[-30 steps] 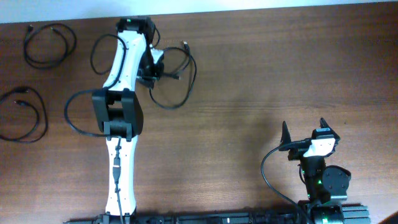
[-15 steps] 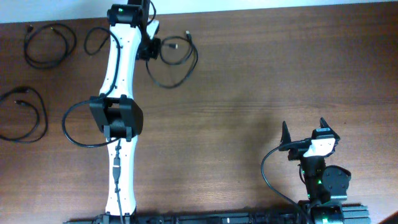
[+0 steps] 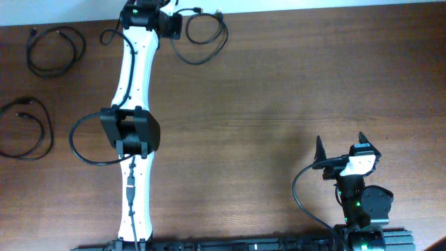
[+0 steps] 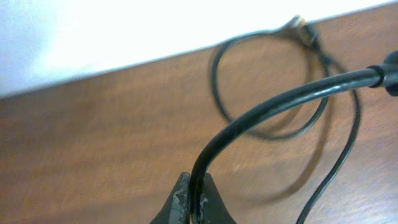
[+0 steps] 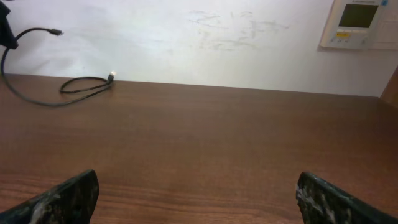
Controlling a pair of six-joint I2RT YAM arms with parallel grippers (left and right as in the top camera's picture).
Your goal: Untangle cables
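My left gripper point(image 3: 174, 26) is stretched out to the table's far edge and is shut on a thin black cable point(image 3: 223, 42). In the left wrist view the cord point(image 4: 261, 112) rises from between the closed fingertips point(image 4: 181, 198), and the rest lies in a loop on the wood with a plug end point(image 4: 303, 25) by the edge. Two more cables lie apart on the far left, one coil point(image 3: 29, 52) at the back and one point(image 3: 51, 132) nearer. My right gripper point(image 3: 341, 148) rests at the front right, open and empty point(image 5: 199, 202). From there the held cable point(image 5: 81, 87) shows far off, its tip shining.
The white left arm point(image 3: 136, 77) runs up the left-middle of the table, its own thick wire point(image 3: 72, 136) looping out beside the elbow. The table's far edge point(image 3: 313, 10) meets a white wall. A wall panel point(image 5: 357, 22) hangs at the upper right.
The left gripper has travelled toward the far edge with the cable in it. The loop has been dragged up and to the right. The right arm has not moved.
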